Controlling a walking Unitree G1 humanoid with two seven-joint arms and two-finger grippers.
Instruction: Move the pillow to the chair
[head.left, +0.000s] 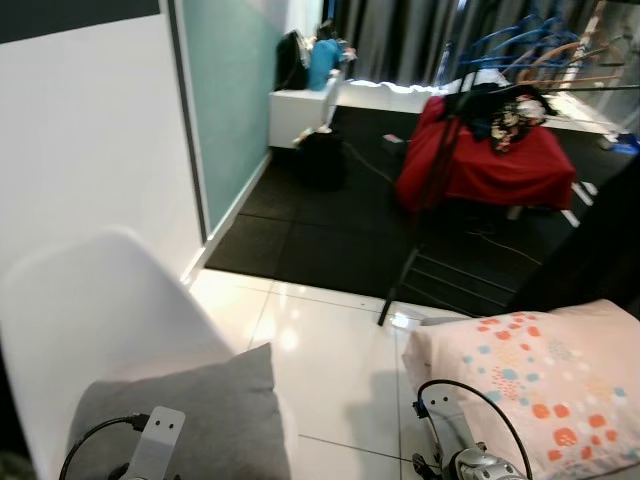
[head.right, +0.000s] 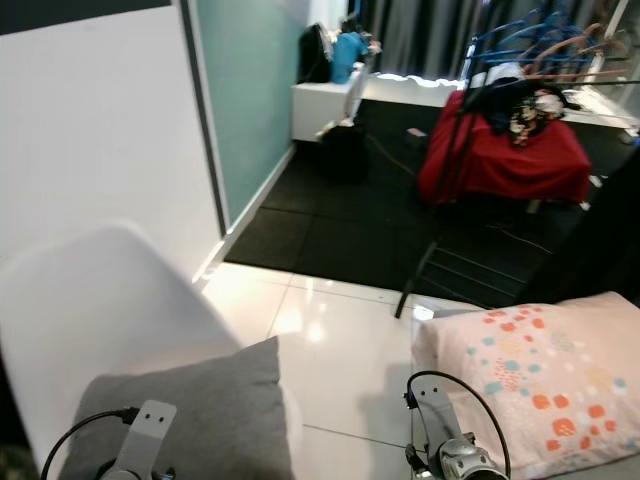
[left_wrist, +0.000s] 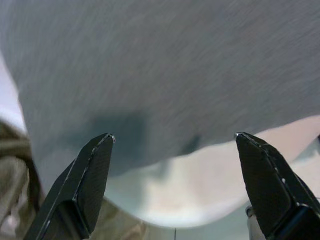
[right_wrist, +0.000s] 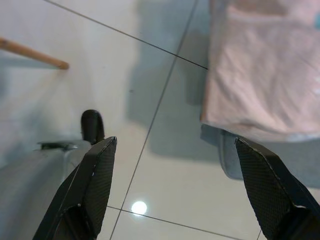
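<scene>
Two silver arms are reaching in at the lower edge of the head views. Grey fabric pillow is lying on the seat of the white moulded plastic chair, one corner pointing toward the seat's front edge. Left gripper is hanging just above this pillow — fingers spread wide, nothing between them. Right gripper is hovering over the glossy white tiled floor, fingers likewise wide apart and gripping nothing. Beside it a pale pink pillow with orange and blue dots is resting on a grey surface — well apart from the chair. Farther back, a red cloth-covered mound is sitting on black matting.
</scene>
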